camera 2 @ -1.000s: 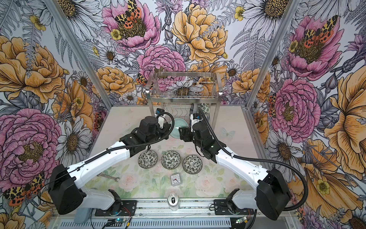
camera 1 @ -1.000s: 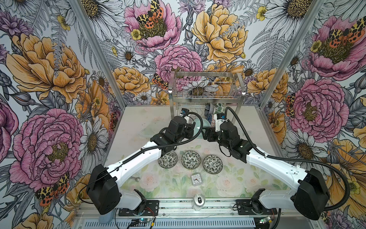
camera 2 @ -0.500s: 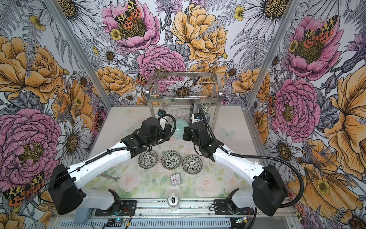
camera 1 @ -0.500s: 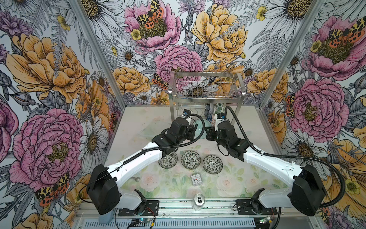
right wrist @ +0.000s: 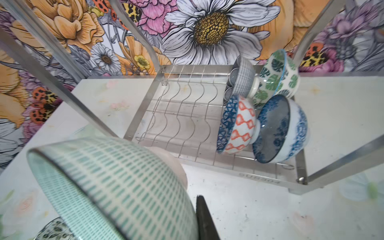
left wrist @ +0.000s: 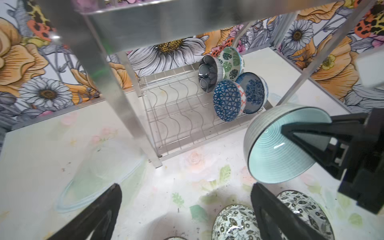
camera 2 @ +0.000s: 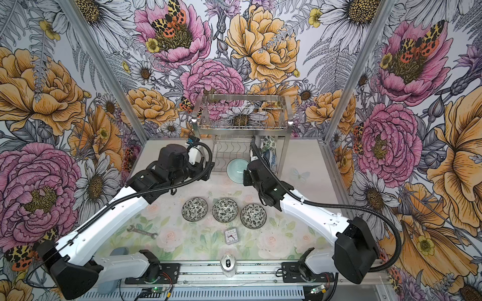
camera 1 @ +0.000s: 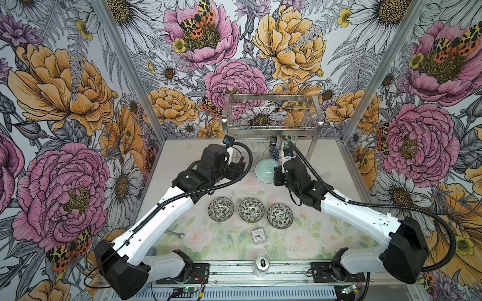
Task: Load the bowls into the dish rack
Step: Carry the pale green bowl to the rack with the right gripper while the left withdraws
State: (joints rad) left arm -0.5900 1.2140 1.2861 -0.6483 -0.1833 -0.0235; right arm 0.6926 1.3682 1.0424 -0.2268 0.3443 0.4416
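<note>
Front edge: can (camera 1: 261,263), clock (camera 1: 259,236), wrench (camera 2: 142,231). Not task items, out of the way.

Next back: 3 black-white leaf bowls (camera 1: 251,210) in a row on table (camera 1: 180,163), rims up, apart from each other, so each rim can be pinched w/o bumping a neighbour. Not yet loaded.

Mid-table: left gripper (left wrist: 186,188) spread wide, empty, low over table short of rack's front leg, prob. kept clear so one arm alone carries. Right gripper (left wrist: 291,129) pinched narrow on rim of pale teal bowl (camera 1: 266,167), one finger inside. Bowl tipped on edge just in front of rack, a tilt suited to a wavy slot.

Far: dish rack (camera 1: 271,127), lower tier w/ 4 on edge, packed at right end, leaning together: blue triangle bowl (left wrist: 227,100), blue floral bowl (left wrist: 252,92), navy bowl (left wrist: 208,72), green leaf bowl (left wrist: 230,63). Slots to their left free, likely target.
</note>
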